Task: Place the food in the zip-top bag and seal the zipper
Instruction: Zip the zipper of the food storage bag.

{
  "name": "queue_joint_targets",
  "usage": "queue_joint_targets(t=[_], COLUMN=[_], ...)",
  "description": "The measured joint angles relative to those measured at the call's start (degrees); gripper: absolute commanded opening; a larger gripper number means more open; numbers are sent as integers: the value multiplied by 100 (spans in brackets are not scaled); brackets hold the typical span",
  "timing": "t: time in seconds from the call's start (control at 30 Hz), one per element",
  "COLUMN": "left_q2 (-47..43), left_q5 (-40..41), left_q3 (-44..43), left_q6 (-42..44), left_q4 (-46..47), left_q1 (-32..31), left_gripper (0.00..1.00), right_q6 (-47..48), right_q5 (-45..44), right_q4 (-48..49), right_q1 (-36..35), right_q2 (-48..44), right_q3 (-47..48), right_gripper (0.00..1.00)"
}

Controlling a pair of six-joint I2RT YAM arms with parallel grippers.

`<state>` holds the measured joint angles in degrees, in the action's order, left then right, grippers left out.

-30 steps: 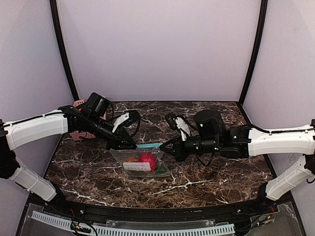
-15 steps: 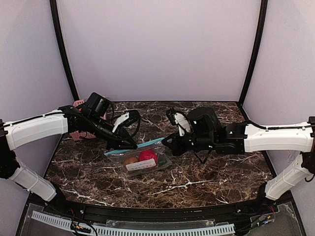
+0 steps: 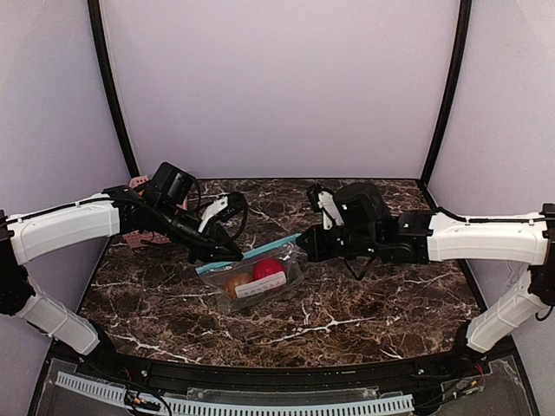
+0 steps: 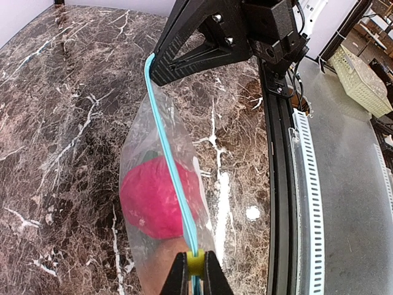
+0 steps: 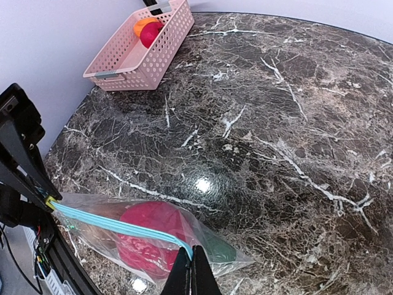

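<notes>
The clear zip-top bag (image 3: 279,279) rests on the marble with its teal zipper (image 3: 269,249) raised and stretched between both grippers. Inside lie the food: a red piece (image 3: 269,267) and a brownish-orange piece (image 3: 238,282), with a dark green shape (image 5: 216,249) in one corner. My left gripper (image 4: 195,273) is shut on the yellow-green slider (image 4: 195,263) of the zipper. In the top view the left gripper (image 3: 238,256) sits partway along the strip. My right gripper (image 5: 194,263) is shut on the zipper's other end, the right gripper (image 3: 301,245) standing just right of the bag.
A pink slotted basket (image 5: 132,61) stands at the table's far left and holds an orange piece (image 5: 144,26) and a red piece (image 5: 152,34). The table's front rail (image 4: 279,184) runs close beside the bag.
The right gripper has drawn its end of the zipper back and to the right, pulling the strip taut and slanting the bag. The left gripper has closed tighter on the slider.
</notes>
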<state>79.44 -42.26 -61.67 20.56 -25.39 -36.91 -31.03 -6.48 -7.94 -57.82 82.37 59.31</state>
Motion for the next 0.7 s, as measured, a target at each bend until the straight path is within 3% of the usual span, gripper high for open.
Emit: queue_joint_targets(t=[0.7], left_q2=[0], left_q5=[98], left_q3=[0], left_q6=[0], left_q4=[-2], left_q1=[0], left_gripper=[1], right_q6=[-361], right_q5=[15], right_q4=[-264], right_q1=[514], right_q2=[-216], right_q3=[-284], right_gripper=[0])
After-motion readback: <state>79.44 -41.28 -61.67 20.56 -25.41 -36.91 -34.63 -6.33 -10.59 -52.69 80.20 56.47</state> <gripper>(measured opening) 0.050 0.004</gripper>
